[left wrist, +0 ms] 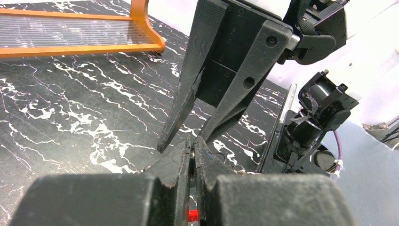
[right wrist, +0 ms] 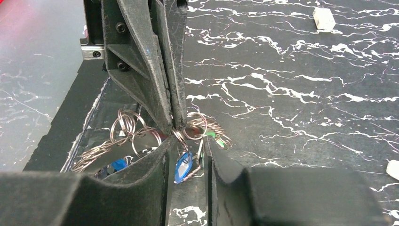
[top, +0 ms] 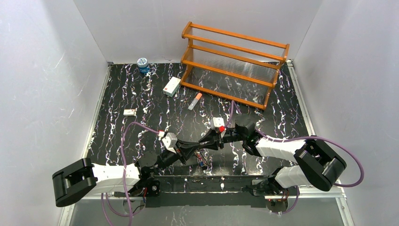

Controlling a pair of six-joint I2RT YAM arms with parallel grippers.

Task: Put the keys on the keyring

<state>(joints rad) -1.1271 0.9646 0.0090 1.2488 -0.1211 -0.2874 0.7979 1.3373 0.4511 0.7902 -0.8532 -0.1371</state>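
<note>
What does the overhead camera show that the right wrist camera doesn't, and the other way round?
Only the overhead view: the orange rack and the blue-lidded jar. Only the right wrist view: tangled silvery rings and a blue key head between the right tool's parted fingers. Both: the black marbled table and the shut left tool meeting the right tool tip to tip.
</note>
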